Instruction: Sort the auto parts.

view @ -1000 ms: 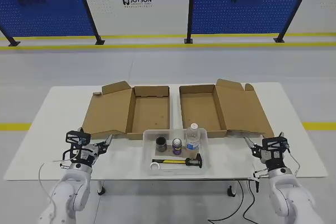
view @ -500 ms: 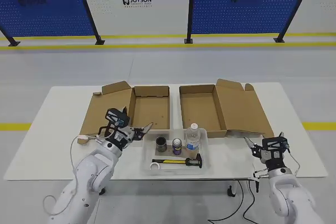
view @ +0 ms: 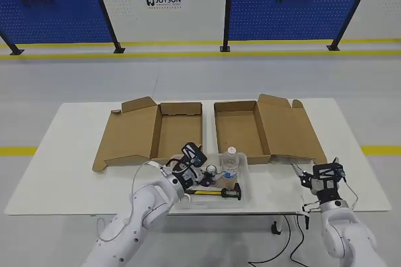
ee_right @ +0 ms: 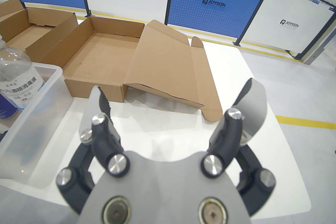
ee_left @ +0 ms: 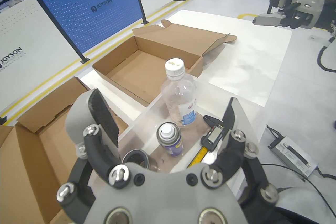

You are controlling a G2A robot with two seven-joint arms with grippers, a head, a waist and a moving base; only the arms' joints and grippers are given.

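- L gripper (ee_left: 163,101): fingers wide apart, nothing between them. Hangs over the near-left part of the bin (ee_right: 34,104), above the parts inside, touching none.
- Bin: clear plastic, at the table's (view: 67,153) front edge, mid-table, just in front of the two boxes.
- Spray can (ee_left: 170,139): upright in the bin, white cap, blue label, directly in line w/ the L gripper's gap in the left wrist view.
- Bottle (ee_left: 181,99): clear, white cap, upright in the bin just beyond the spray can, on the side toward the R box.
- Ring part (ee_left: 136,159): dark, round, hollow. Sits in the bin beside the spray can, on the side toward the L box, partly hidden under the L gripper.
- Caliper (ee_left: 212,135): black head w/ display, yellow scale. Lies flat along the bin's near wall.
- L box (view: 180,133) & R box (view: 237,133): brown cardboard, lids folded open outward, side by side behind the bin. No parts in either.
- R gripper (ee_right: 173,88): fingers spread, holding nothing. Over bare table near the front-right corner, well apart from the bin, facing the R box's open lid.
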